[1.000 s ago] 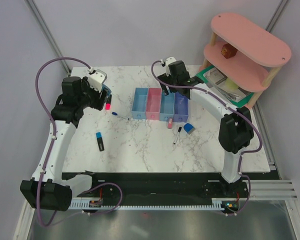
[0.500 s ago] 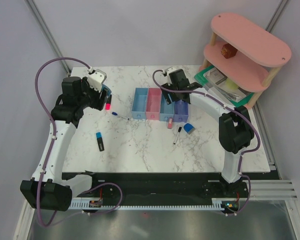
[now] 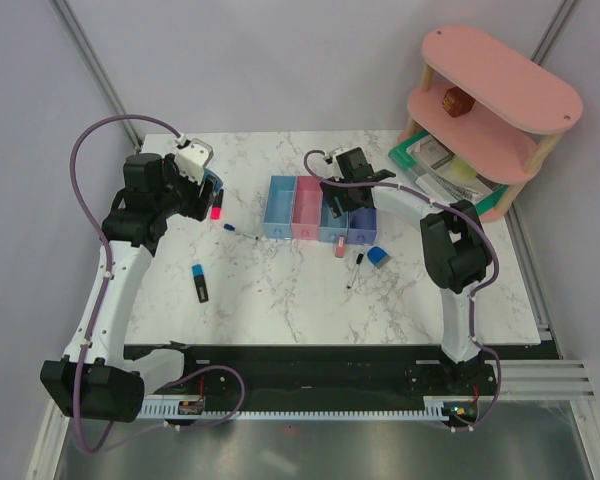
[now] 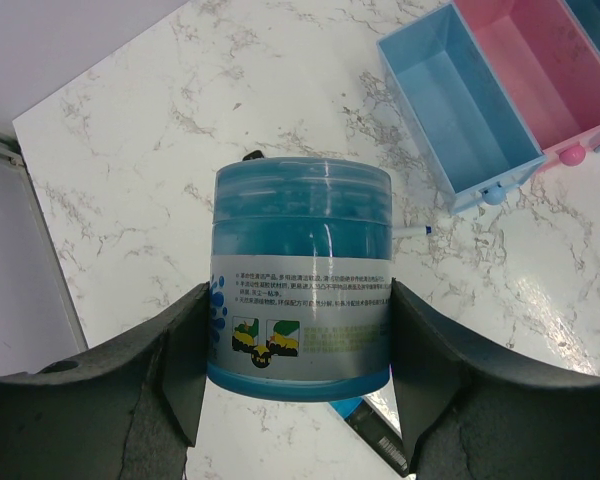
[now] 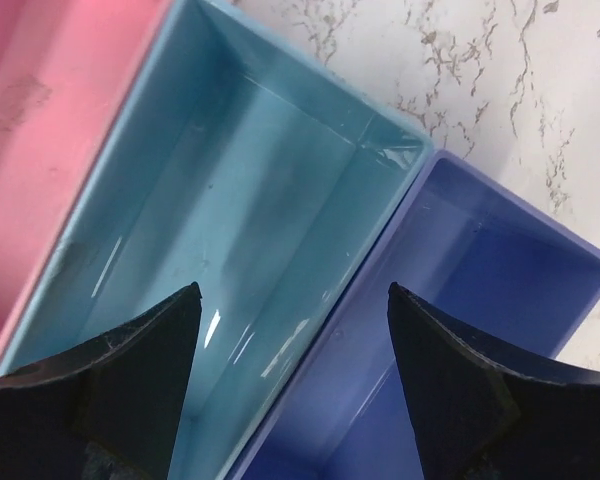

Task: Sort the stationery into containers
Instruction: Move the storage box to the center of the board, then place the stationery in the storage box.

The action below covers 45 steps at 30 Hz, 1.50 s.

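Right gripper (image 5: 292, 320) came from far edge to over blue bin (image 5: 230, 200), wide open, empty. Left gripper (image 4: 300, 345) unmoved, clamping blue jar (image 4: 300, 260). Bin bare; sorting barely begun.

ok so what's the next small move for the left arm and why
Probably swing the left gripper right, toward the light blue bin. It is shut on the blue-white jar, that bin is nearest and looks empty, and the right gripper, open, is over the blue bin and violet-blue bin, out of the way.
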Each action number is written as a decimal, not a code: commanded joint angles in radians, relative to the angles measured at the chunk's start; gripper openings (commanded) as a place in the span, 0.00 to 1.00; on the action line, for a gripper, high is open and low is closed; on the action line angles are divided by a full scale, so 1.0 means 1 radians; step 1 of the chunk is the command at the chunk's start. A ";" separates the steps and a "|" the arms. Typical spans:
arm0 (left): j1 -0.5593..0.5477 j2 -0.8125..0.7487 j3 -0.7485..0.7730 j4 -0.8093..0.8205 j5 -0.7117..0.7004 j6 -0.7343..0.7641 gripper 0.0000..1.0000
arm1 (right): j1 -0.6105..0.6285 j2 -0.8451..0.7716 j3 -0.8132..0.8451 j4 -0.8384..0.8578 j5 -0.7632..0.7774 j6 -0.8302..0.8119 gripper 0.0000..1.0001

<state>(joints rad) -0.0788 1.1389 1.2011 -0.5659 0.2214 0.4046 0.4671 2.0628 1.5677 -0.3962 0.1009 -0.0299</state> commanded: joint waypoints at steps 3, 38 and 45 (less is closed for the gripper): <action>0.004 -0.021 0.035 0.063 0.032 -0.010 0.02 | -0.015 0.054 0.087 0.066 0.025 -0.021 0.83; -0.019 -0.090 -0.104 0.061 0.162 0.124 0.02 | -0.035 -0.174 0.278 -0.272 -0.336 -0.211 0.98; -0.061 -0.194 -0.262 0.275 0.248 0.240 0.02 | -0.048 -0.207 0.301 -0.383 -0.875 -0.245 0.98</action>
<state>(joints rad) -0.1108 1.0302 1.0027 -0.5083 0.3771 0.5323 0.4267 1.8484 1.8332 -0.6682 -0.3790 -0.2375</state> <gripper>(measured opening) 0.698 0.982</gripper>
